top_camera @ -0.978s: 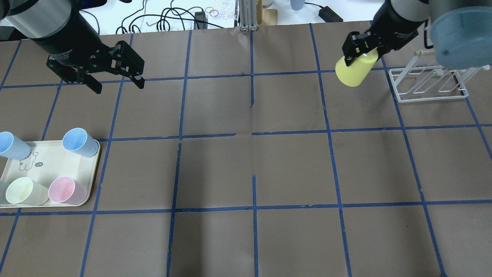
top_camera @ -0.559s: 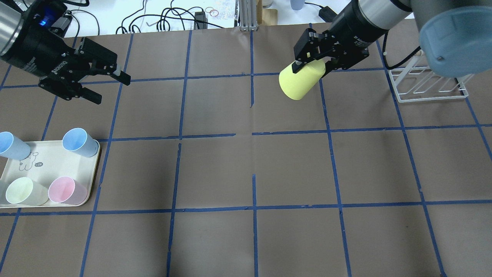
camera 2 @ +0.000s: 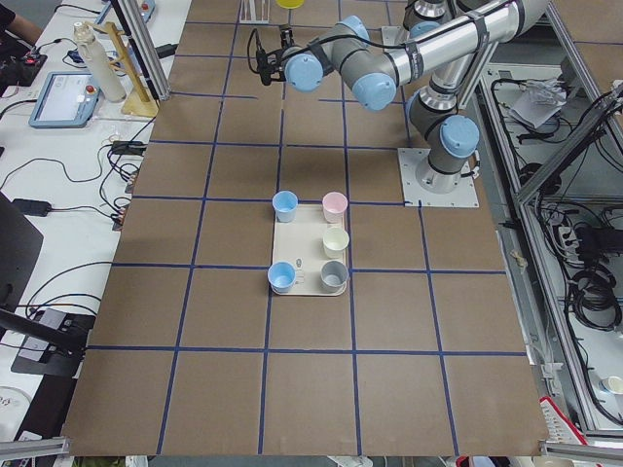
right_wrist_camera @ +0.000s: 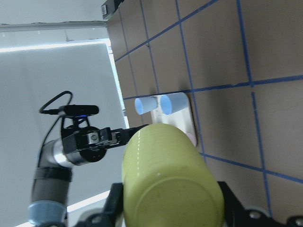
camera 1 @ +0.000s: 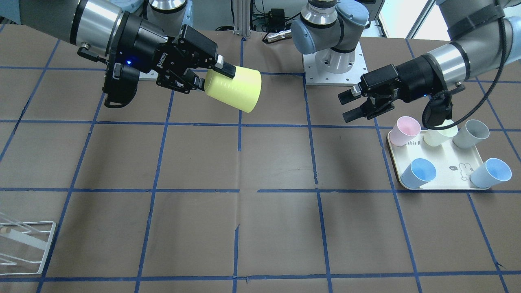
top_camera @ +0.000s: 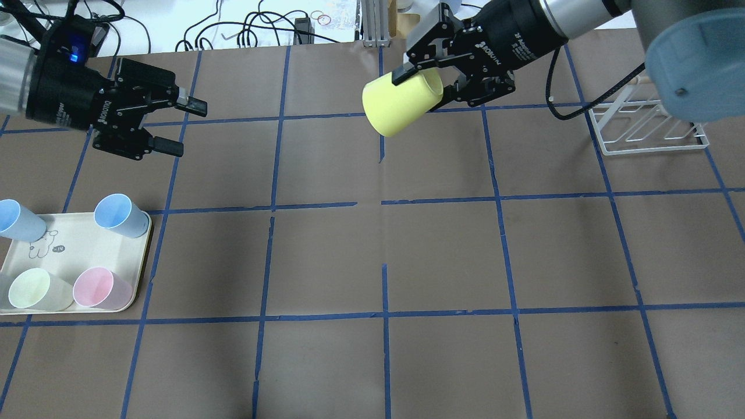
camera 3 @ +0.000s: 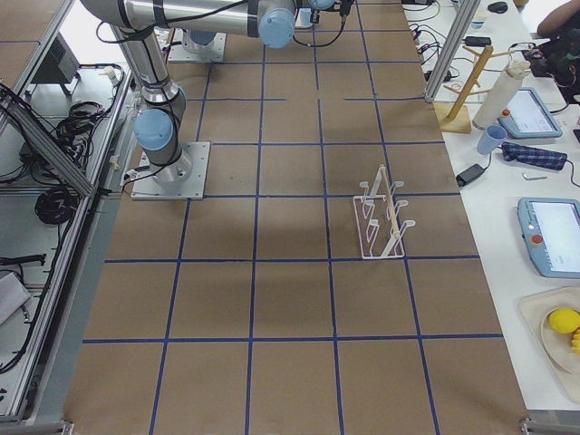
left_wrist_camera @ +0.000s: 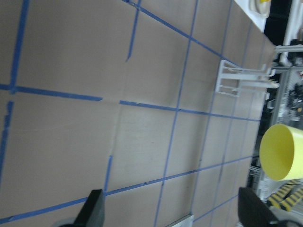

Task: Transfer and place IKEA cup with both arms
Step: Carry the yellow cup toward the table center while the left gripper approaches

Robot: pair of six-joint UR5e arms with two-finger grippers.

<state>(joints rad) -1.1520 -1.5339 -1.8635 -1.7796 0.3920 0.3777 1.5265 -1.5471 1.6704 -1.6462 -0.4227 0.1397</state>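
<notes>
Overhead exterior: we're seeing the right gripper [top_camera: 425, 85] clamping the bright yellow IKEA cup [top_camera: 397, 107] by its base end. It's holding the cup tilted above the table, mouth pointing away from the claw toward the left gripper [top_camera: 185, 127]. That one's hanging with fingers spread apart, well clear of the cup, near the tray [top_camera: 81, 238] of pastel cups.

On the table [top_camera: 442, 256], tray [top_camera: 81, 244] of cups [top_camera: 119, 214] left, rack [top_camera: 652, 149] right.
</notes>
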